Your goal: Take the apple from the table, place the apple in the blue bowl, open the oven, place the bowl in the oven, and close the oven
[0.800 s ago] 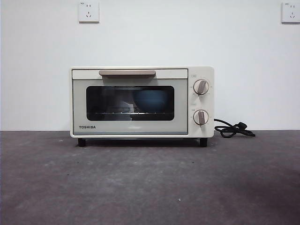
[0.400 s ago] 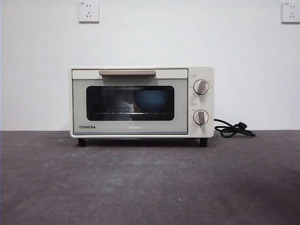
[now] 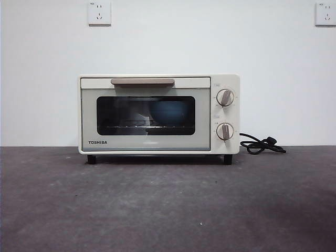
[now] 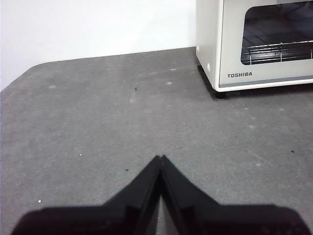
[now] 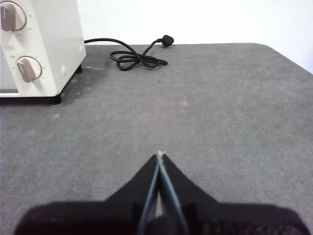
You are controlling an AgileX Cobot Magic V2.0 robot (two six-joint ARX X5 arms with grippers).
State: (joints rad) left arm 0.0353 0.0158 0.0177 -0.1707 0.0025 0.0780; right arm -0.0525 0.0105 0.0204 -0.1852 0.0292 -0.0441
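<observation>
Both pairs of black fingers are pressing tip to tip with nothing between them: the left gripper [image 4: 160, 157] is hanging over bare table [image 4: 98, 127] off the oven's logo side, and the right gripper [image 5: 160, 155] is hanging over the table off the knob side, each well apart from the appliance. Neither arm is showing in the front view. Behind the dark glass of the shut door, the blue bowl [image 3: 169, 113] is sitting on the wire rack, toward the knob side of the cavity; whether the apple is lying in it I cannot tell through the tinted glass. The oven [image 3: 158, 114] is standing on its short black feet at the back of the table, close to the white wall, with its beige bar handle [image 3: 142, 82] running along the top of the door and two round knobs [image 3: 225, 97] stacked on the panel beside it. TOSHIBA is reading in dark letters at the door's lower corner. A black cord [image 3: 261, 145] is lying coiled on the table just beside the knob end. Two white wall sockets [image 3: 99, 13] are sitting high on the wall.
</observation>
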